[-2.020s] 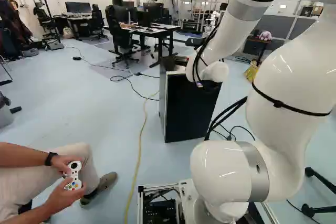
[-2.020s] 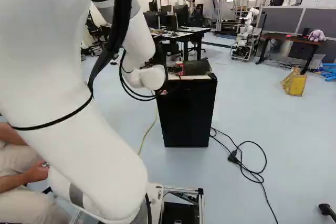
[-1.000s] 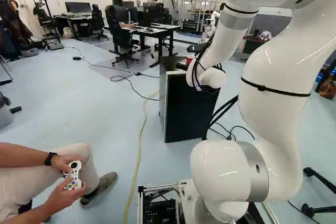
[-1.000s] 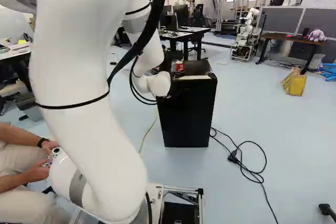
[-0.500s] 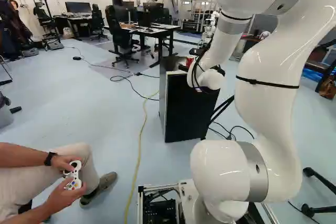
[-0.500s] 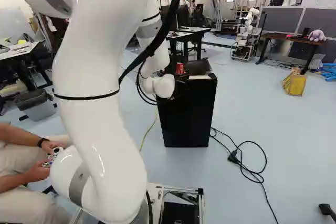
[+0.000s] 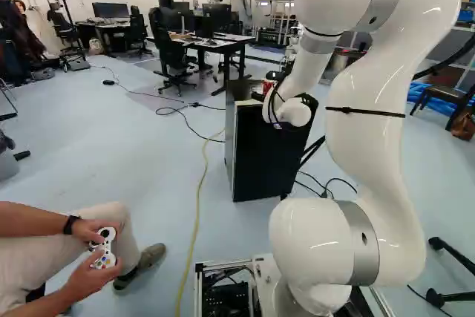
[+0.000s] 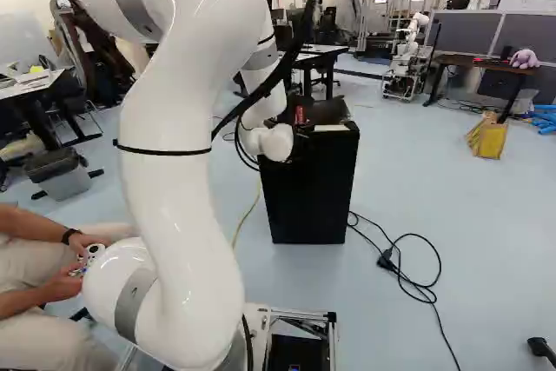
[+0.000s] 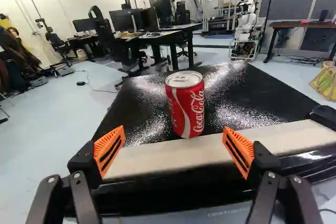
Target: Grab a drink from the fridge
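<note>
Arm links [image 8: 174, 6] above the base joint have shifted toward three o'clock in the right base view since the previous frame. The gripper [image 7: 307, 100] is spread wide, with the red can [image 9: 185, 103] upright at twelve o'clock ahead, on the black fridge [image 9: 236, 98]. Its pale edge strip [image 9: 157, 158] lies on the can's near side. Another robot [image 9: 245, 30] stands beyond at one o'clock.

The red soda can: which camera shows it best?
The wrist view: the red soda can stands whole and upright on the fridge, ahead of the open gripper. Both base views show just a small red patch of it beside the arm.
</note>
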You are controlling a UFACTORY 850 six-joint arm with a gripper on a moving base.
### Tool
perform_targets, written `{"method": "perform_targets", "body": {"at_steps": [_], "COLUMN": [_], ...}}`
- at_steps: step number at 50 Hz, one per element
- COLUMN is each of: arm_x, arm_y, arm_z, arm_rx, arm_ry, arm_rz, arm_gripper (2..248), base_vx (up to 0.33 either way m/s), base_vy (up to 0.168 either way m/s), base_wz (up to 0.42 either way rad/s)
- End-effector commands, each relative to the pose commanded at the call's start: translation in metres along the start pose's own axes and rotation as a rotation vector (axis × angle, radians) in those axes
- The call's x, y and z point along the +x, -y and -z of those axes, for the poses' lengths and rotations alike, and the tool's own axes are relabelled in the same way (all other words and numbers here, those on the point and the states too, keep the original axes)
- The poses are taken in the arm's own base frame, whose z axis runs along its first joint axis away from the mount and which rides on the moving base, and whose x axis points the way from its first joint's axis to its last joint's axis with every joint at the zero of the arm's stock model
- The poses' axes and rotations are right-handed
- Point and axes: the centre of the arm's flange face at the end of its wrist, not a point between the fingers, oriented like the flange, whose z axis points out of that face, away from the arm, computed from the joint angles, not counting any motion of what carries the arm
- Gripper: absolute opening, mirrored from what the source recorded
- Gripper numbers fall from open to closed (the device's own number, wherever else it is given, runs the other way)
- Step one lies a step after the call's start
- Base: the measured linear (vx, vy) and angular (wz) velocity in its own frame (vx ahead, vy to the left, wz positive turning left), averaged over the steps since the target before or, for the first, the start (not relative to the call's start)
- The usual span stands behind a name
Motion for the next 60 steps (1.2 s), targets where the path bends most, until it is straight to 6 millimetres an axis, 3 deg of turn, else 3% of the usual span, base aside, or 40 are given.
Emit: {"method": "perform_targets", "body": {"at_steps": [27,60], "arm_x": [0.006,0.007], "arm_y": [-0.017,-0.018], "arm_z": [-0.037,-0.049], "arm_rx": [-0.008,-0.004], "arm_ry": [-0.051,-0.06], "arm_rz": [0.003,0.006], "arm_gripper": [247,247], "base_vx": [0.0,0.0], "base_vy": [0.0,0.0], "base_wz": [0.0,0.0]}}
